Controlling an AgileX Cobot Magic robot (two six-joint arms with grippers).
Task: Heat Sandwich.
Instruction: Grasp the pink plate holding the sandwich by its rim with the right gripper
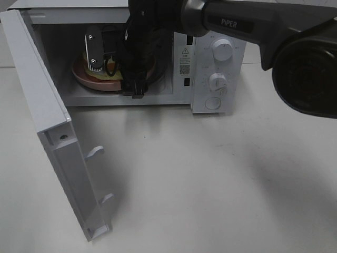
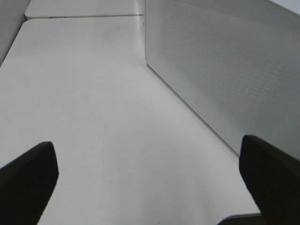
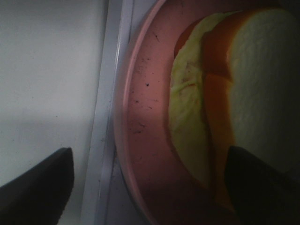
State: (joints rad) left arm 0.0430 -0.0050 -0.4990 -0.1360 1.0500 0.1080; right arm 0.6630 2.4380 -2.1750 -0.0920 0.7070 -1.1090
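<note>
- The sandwich (image 1: 108, 74) sits on its pink plate (image 1: 87, 80) inside the microwave (image 1: 210, 21), upper left of the high view, behind the swung-open door (image 1: 52, 142).
- The right hand (image 3: 150, 187) is reaching into that opening, its fingers spread wide; one fingertip (image 3: 37, 180) is over the sill, the other over the bread, so the plate's rim lies between them. Nothing looks pinched.
- The left hand (image 2: 150, 180) is also spread and empty, low over the desk (image 2: 84, 93) beside the microwave's perforated side wall.
- I'd judge the right hand only needs to back straight out toward the desk.
</note>
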